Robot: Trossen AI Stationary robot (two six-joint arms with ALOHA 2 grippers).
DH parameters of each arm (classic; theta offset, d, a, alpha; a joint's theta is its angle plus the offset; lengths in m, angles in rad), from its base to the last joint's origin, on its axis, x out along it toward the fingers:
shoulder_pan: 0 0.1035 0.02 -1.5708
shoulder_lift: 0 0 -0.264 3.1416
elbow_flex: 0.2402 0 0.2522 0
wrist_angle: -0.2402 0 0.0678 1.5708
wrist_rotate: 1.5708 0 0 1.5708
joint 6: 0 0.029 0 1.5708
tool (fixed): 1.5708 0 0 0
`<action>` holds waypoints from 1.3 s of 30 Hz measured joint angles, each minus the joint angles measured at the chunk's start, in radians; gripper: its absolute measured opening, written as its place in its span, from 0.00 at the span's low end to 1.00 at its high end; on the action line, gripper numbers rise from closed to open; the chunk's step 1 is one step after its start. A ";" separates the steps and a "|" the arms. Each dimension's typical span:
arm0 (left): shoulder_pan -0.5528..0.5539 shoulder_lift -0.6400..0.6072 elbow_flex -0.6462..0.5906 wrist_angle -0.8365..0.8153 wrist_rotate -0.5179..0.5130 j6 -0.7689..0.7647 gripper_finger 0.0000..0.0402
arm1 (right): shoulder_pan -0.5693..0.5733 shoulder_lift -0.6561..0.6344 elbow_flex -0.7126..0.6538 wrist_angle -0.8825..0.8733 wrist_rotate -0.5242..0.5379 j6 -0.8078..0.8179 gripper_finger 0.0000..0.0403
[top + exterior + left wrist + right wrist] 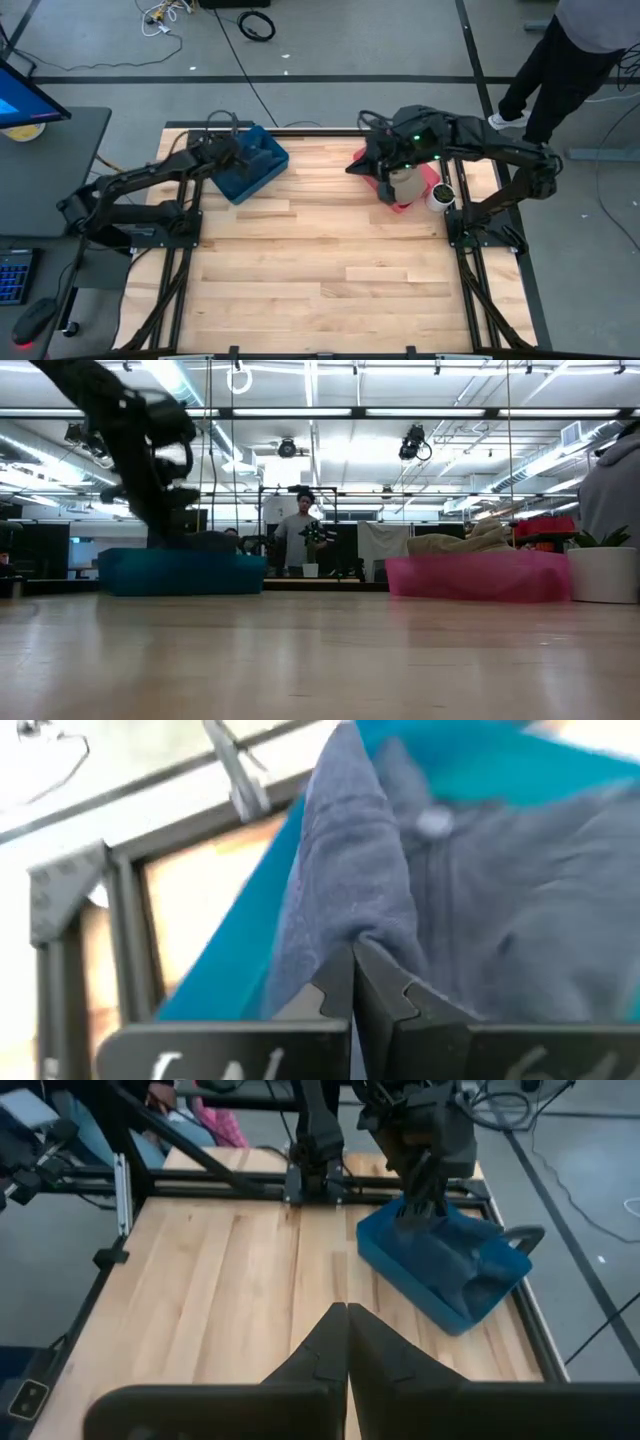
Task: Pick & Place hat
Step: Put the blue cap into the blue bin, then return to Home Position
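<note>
A grey-blue hat (pixel 470 910) lies in the blue bin (pixel 252 165) at the table's far left. My left gripper (pixel 352 982) reaches down into that bin and is shut on the hat's cloth. In the right wrist view the left gripper (pixel 420 1210) stands over the hat (pixel 470 1265) in the bin. A beige hat (pixel 470 543) rests on top of the pink bin (pixel 480 577) at the far right. My right gripper (pixel 347 1342) hangs shut and holds nothing, high over the table beside the pink bin (pixel 405 195). My left gripper pinches a raised fold of the hat's cloth (pixel 372 932) between its two fingers. It comes slanting down from the table's left side. The rest of the hat lies slack in the blue bin; how many layers are in the pinch does not show.
A white pot (pixel 440 196) stands right of the pink bin. The bare wooden tabletop (pixel 320 270) stretches from the middle to the near edge. A person (pixel 560 60) stands beyond the far right corner, and another (pixel 300 540) farther back in the room.
</note>
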 joint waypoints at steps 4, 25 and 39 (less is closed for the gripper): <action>-0.013 -0.073 0.118 -0.170 -0.006 0.004 0.01 | 0.000 -0.041 0.000 -0.015 0.000 -0.006 0.02; -0.358 -0.559 0.260 -0.211 0.083 0.289 0.01 | -0.086 -0.622 -0.786 0.435 0.052 0.079 0.02; -0.517 -0.826 -0.198 0.232 0.173 0.367 0.01 | -0.120 -1.265 -1.385 0.701 0.056 0.212 0.02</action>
